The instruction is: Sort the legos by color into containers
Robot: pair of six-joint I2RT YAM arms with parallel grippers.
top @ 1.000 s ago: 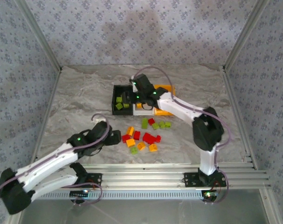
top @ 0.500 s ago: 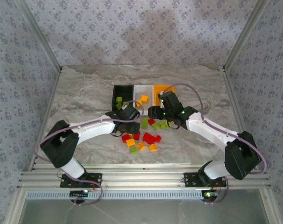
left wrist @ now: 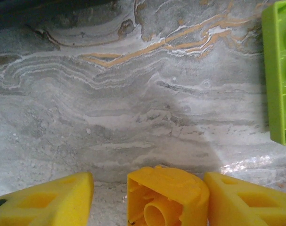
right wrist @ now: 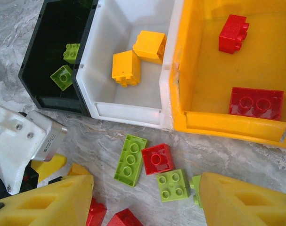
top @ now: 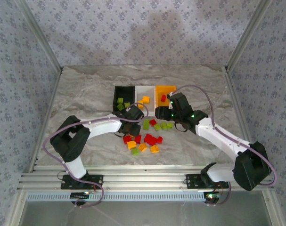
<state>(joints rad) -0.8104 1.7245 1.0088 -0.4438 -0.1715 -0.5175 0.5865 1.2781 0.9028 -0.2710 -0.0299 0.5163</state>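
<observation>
My left gripper (top: 132,127) is down on the table at the left edge of the loose legos (top: 150,139). Its yellow fingers stand either side of an orange-yellow brick (left wrist: 168,197). The brick touches the right finger, and a gap remains at the left finger (left wrist: 62,197). My right gripper (right wrist: 146,188) hovers open and empty above green (right wrist: 130,159) and red (right wrist: 158,159) bricks, just in front of the containers. The black bin (right wrist: 34,61) holds three green bricks. Two orange-yellow bricks lie in the white bin (right wrist: 128,115), and two red ones in the orange bin (right wrist: 227,125).
A long green brick (left wrist: 279,70) lies right of my left gripper. Red, orange-yellow and green bricks are scattered in front of the three bins (top: 143,89). My left arm's white wrist (right wrist: 20,136) sits close to the right gripper's left finger. Metal frame rails border the marble table.
My left arm swung from the front left in to the pile, and its jaws narrowed round the orange-yellow brick. My right gripper moved from over the black bin to in front of the orange bin.
</observation>
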